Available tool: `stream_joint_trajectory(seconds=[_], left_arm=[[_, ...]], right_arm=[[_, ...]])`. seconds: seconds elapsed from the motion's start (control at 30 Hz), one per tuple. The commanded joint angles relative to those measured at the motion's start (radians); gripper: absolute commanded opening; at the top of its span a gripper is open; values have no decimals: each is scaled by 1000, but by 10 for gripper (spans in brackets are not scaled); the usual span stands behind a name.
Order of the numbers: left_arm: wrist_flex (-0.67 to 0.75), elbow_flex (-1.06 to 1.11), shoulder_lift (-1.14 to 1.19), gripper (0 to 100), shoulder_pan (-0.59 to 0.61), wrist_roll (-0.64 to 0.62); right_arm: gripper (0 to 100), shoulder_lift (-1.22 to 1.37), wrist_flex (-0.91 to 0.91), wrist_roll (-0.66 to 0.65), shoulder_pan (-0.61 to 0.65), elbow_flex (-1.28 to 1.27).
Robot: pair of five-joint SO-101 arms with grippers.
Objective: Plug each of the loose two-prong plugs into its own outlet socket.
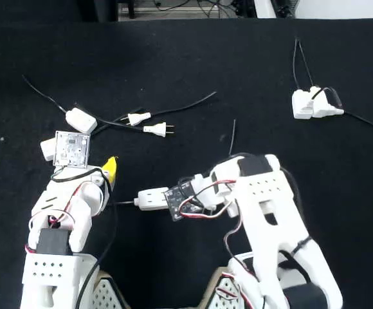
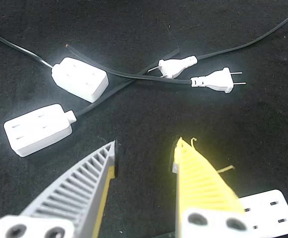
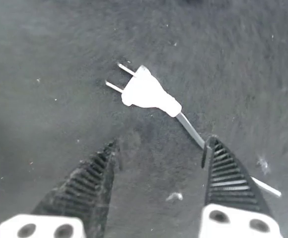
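Closest in lies one white socket block (image 1: 149, 198), then two loose plugs (image 2: 211, 80) beside two more socket blocks (image 2: 79, 78), farthest a fourth block (image 1: 302, 104) with a seated plug (image 1: 328, 108); left gripper (image 2: 146, 144) and right gripper (image 3: 159, 144) both angle downward, jaws wide, the right's over a third loose plug (image 3: 146, 91).

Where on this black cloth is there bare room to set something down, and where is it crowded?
Bare black cloth lies between the two loose white plugs and the white plug-and-outlet pair far right. Crowded: the white outlet blocks beside those plugs, on the left.
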State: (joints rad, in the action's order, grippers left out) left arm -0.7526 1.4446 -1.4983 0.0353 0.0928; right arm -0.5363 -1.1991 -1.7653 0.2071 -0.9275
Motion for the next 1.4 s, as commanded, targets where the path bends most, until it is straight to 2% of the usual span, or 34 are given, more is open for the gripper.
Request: stream_joint_trajectory(seconds=[0.0, 0.23, 0.47, 0.53, 0.63, 0.7, 0.83, 1.03, 1.1, 1.23, 1.37], left_arm=[[17, -10, -8, 198, 8, 0], [17, -8, -8, 198, 8, 0], [17, -8, -8, 198, 8, 0], [17, -8, -8, 198, 8, 0], [15, -8, -8, 198, 8, 0], [15, -8, -8, 198, 8, 0], [12, -8, -8, 198, 8, 0], [11, -8, -8, 198, 8, 0], [11, -8, -8, 198, 8, 0], [11, -8, -8, 198, 8, 0], [15, -8, -8, 198, 8, 0]], right_arm=[[256, 59, 64, -11, 21, 2], [254, 228, 157, -11, 29, 7], [249, 303, 158, -6, 31, 8], [191, 311, 158, -5, 31, 8], [11, 314, 150, 11, 31, 5], [35, 309, 149, 86, 26, 5], [12, 305, 141, 288, 25, 35], [10, 305, 133, 675, 25, 45], [10, 305, 127, 733, 21, 42], [11, 288, 164, 753, -14, 8], [40, 234, 209, 827, -31, -38]])
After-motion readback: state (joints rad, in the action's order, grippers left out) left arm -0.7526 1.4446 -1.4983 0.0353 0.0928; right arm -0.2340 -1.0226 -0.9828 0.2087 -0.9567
